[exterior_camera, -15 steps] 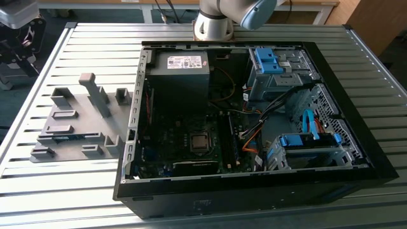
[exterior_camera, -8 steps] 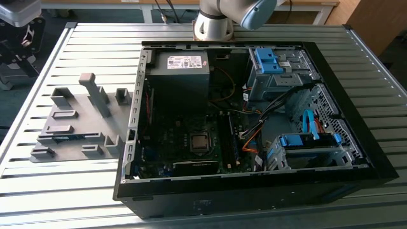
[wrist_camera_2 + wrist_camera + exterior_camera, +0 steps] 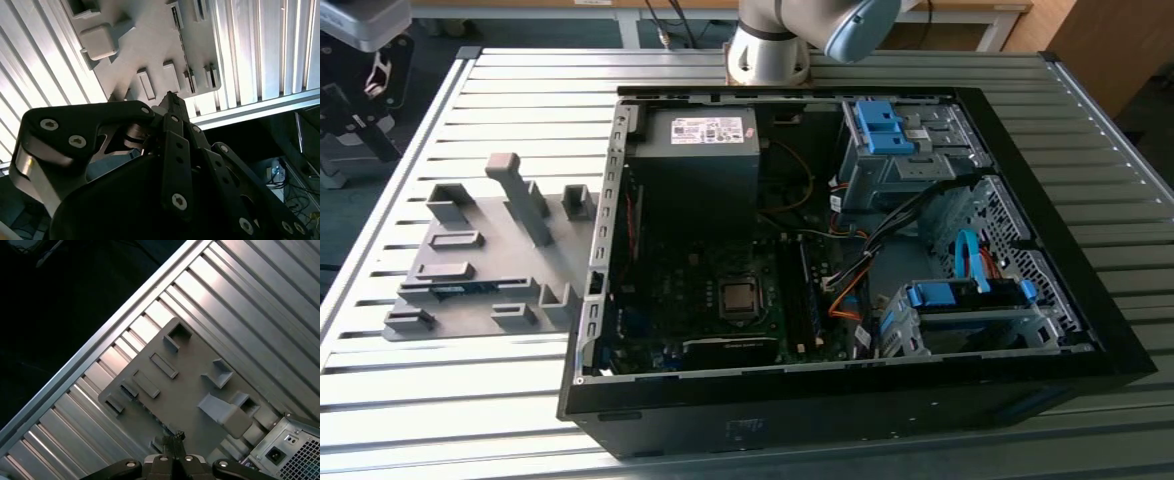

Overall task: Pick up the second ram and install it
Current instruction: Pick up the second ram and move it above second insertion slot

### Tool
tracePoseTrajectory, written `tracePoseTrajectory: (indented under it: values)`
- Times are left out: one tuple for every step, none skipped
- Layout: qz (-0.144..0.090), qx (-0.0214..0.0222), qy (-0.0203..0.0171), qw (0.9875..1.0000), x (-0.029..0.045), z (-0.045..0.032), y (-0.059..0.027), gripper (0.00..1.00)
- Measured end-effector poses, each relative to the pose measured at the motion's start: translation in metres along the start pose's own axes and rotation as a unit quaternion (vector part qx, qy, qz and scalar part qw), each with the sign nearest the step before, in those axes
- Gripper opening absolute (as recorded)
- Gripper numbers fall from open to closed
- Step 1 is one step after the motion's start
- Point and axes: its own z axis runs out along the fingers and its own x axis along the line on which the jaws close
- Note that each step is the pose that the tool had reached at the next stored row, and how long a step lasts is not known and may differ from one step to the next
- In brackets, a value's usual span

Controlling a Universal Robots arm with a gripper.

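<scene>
The second ram (image 3: 462,290) is a thin blue-green stick lying on edge in the long holder near the front of the grey fixture plate (image 3: 520,262), left of the open computer case (image 3: 854,260). In the second wrist view it shows as a dark thin strip (image 3: 178,30) along the plate. My gripper (image 3: 174,438) hangs high above the plate, over the end of that holder. Its fingertips (image 3: 172,98) meet with nothing between them, so it is shut and empty. Inside the case, the memory slots (image 3: 809,290) run beside the processor socket (image 3: 739,296).
The fixture plate carries a tall post (image 3: 520,195) and several raised blocks and pockets. The case holds a power supply (image 3: 700,135), blue drive cages (image 3: 887,130) and loose cables. The arm's base (image 3: 767,55) stands behind the case. The slatted table's edge (image 3: 110,325) lies close beyond the plate.
</scene>
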Motion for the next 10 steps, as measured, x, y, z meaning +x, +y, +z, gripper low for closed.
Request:
tracePoseTrajectory:
  values:
    - [-0.003,0.0,0.0001,1.0,0.0,0.0,0.0,0.11]
    - [-0.006,0.0,0.0002,1.0,0.0,0.0,0.0,0.11]
    - [-0.009,0.0,0.0003,1.0,0.0,0.0,0.0,0.11]
    - [-0.014,-0.0001,0.0005,0.9999,0.0,0.0,0.0,0.11]
    - [-0.018,-0.0001,0.0006,0.9998,0.0,0.0,0.0,0.11]
    - [-0.023,-0.0002,0.0007,0.9997,0.0,0.0,0.0,0.11]
    - [-0.028,-0.0002,0.0008,0.9996,0.0,0.0001,0.0,0.11]
    - [-0.033,-0.0003,0.0009,0.9994,0.0,0.0001,0.0,0.11]
    - [-0.038,-0.0004,0.0011,0.9993,0.0,0.0001,-0.0001,0.11]
    - [-0.043,-0.0004,0.0012,0.9991,0.0001,0.0001,0.0,0.11]
